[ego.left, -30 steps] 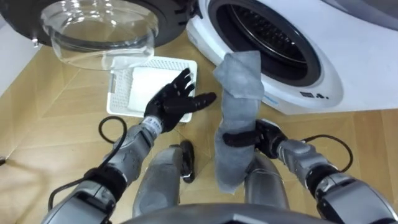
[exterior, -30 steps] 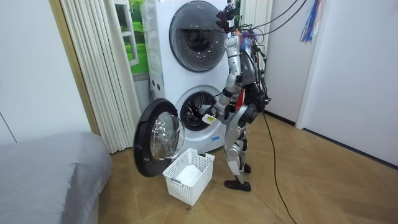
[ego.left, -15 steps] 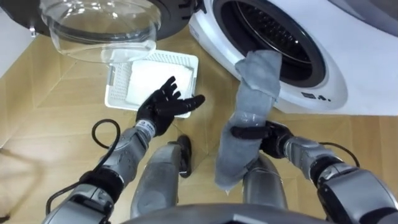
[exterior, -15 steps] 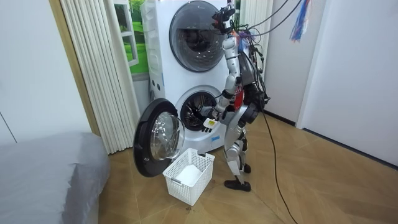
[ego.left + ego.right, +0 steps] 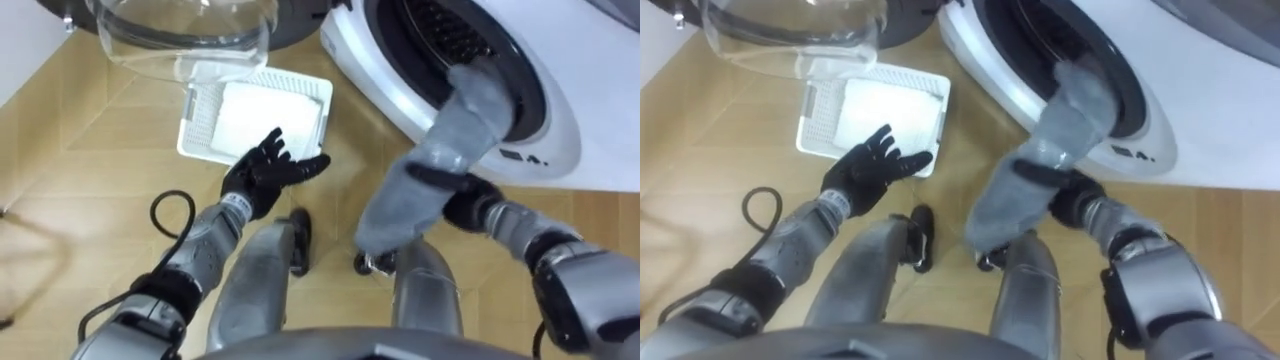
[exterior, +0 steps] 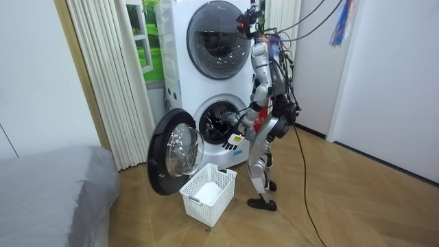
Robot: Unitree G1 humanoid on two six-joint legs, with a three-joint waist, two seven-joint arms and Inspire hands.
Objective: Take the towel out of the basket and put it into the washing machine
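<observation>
Towel, grey | held mid-length by r. hand, fingers curled round it | top end at washing machine drum mouth, far right | l. hand fingers spread, empty, near white basket

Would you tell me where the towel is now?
The towel is in the right hand, eye views' right side, top end at the washing machine opening.
</observation>
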